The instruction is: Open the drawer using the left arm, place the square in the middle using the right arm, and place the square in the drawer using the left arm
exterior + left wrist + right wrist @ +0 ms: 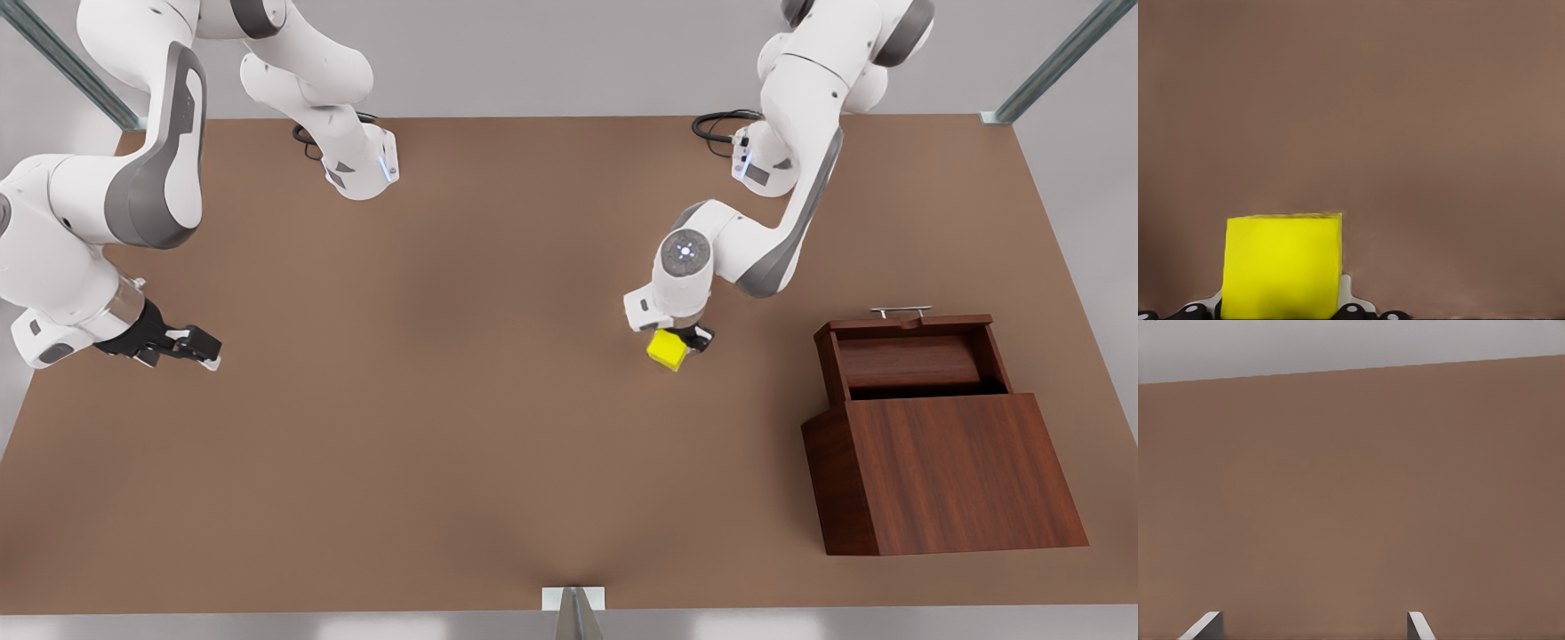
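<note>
The yellow cube [668, 349] is found on the brown tabletop [462, 427] near its middle, well apart from the wooden cabinet [942, 462] on the front view's right, whose drawer [911, 353] is pulled out, its silver bar handle [901, 311] clear of the front. The left gripper [692, 339] is set down over the cube, and in the left wrist view the cube [1282, 265] is seen right at the fingers; whether it is pinched or only straddled cannot be told. The right gripper [197, 347] is held spread and empty, waiting at the front view's left. The cube is judged rigid, light and smooth-faced, so slipping is the risk: it is best clamped on two opposite flat faces, centred, not on edges.
</note>
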